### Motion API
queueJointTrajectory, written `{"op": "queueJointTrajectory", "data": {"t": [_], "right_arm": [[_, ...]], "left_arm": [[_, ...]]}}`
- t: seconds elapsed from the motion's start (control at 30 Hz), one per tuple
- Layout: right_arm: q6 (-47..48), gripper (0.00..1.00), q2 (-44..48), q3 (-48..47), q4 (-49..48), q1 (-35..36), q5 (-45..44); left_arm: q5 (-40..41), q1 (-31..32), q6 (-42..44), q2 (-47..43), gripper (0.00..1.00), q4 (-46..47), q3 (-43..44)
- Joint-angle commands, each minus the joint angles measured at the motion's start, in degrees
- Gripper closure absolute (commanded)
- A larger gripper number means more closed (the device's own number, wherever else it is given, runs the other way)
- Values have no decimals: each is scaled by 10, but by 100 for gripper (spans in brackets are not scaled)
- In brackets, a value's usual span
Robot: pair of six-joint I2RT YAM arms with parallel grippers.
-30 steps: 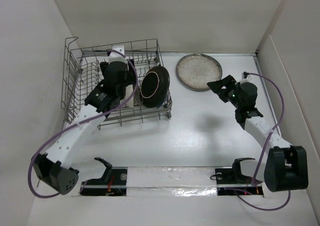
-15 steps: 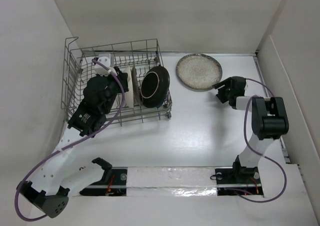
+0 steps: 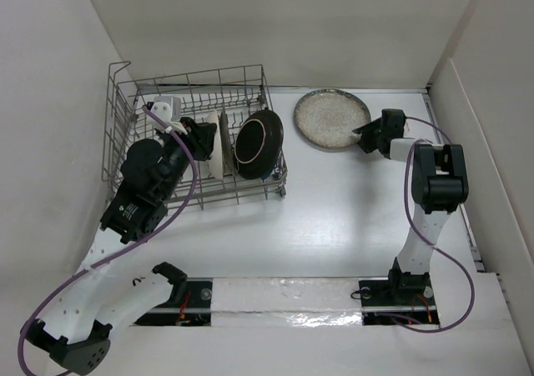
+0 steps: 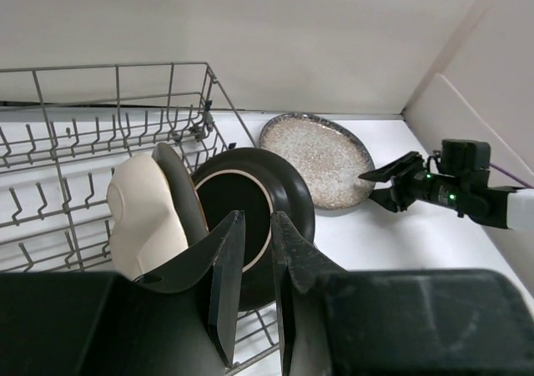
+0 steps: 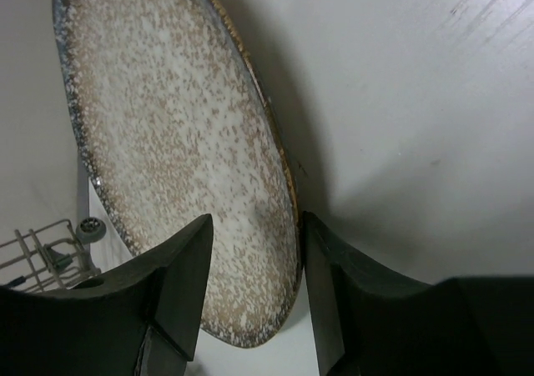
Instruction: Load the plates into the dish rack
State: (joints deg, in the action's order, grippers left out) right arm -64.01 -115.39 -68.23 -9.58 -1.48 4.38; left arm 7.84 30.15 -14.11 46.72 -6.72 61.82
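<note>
**Q:** Where does the plate not yet racked lie relative to the tools?

**A:** The round speckled beige plate (image 3: 332,117) lies flat on the white table (image 3: 317,226), upper centre of the top view, just right of the grey wire dish rack (image 3: 142,117). The right gripper (image 5: 257,226) meets it at its right-hand rim. The plate therefore extends leftward from the tool, toward the rack. The right arm is plainly the nearer one.

**Q:** What is the state of that gripper?

**A:** It is spread. In the right wrist view the plate's rim passes between the two fingers (image 5: 179,284). The left wrist view shows one finger above the rim and one low by the table. Whether either finger touches the plate cannot be told.

**Q:** And the other tool?

**A:** The left gripper (image 4: 256,226) hangs high above the rack, upper left of the top view. Its fingers are drawn almost together, with only a narrow slit between them, and they pinch nothing.

**Q:** What surrounds the route?

**A:** Plates stand on edge in the rack: a cream plate (image 4: 138,218), a grey plate (image 4: 179,188) against it, and a dark brown-rimmed plate (image 4: 250,209) at the rack's right end. That last one is nearest the speckled plate. Any further plates cannot be told apart. By judgement, the coming move is a rim pinch, then a lift leftward over the rack's right wall. The dark brown-rimmed plate occupies that approach, and the free tines lie further left in the frame.
</note>
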Motion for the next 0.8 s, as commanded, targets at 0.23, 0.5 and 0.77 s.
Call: {"op": "queueJointTrajectory", "data": {"t": [0.23,0.5,0.77], "right_arm": [[70,83,-73,-163,173,-4,41],[100,100,66,63,71,-34,18],[122,100,208,308,-81,-78,110]], "left_arm": [[-14,-2,-6,3,84,37,-5],[-15,-2,-7,20,84,40,-11],[-33,-2,-11,28,84,43,-14]]}}
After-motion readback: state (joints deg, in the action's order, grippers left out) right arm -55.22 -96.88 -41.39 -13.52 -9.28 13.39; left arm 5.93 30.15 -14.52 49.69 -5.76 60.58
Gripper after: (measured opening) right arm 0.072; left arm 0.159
